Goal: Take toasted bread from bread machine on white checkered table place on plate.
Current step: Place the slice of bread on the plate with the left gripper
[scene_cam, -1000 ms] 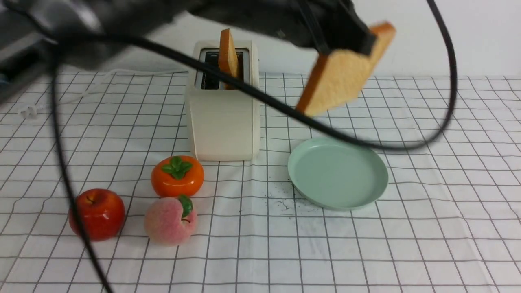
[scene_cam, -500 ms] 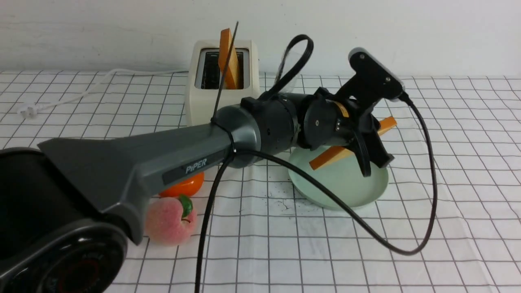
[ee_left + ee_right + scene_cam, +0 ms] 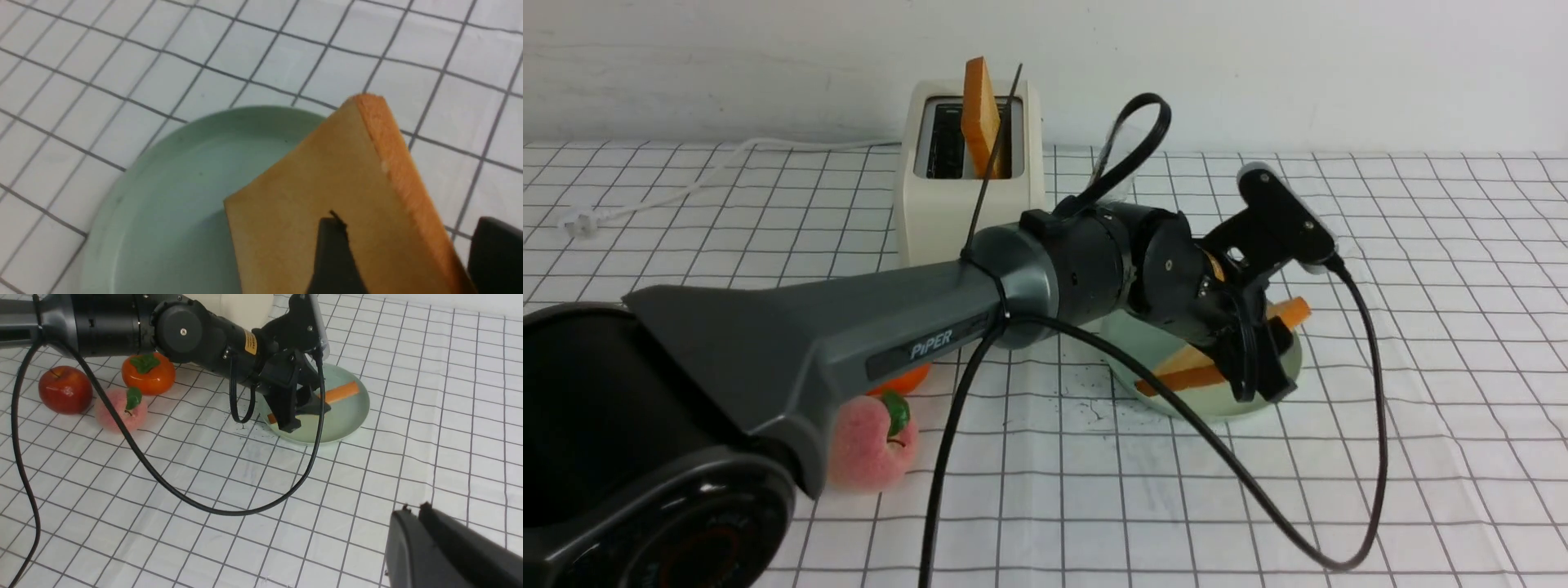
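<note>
Two slices of toast matter here: the upright slice stands on edge in a slot of the toaster at the back of the desk, and the slanted slice sits over the green plate, its low end down inside the near rim and its high corner reaching out past the far rim. The left hand is low over the plate with its jaws spread wider than the slice is thick. In the left wrist view one finger crosses the tan face while the other stands clear of the crust with cloth showing between, so it looks to have nothing gripped. The right hand hovers well off to the side, pinched together and empty. The step looks like the release of this slice, roughly halfway through the job. To do it well, the left hand should back out along the line of its own fingers and upward, so neither finger drags the slice off the rim, and the loose cable should keep clear of the plate. Should the slice settle hanging over the rim, a light nudge toward the middle would leave room for the upright slice, which needs a pinch on its top edge and a straight lift
</note>
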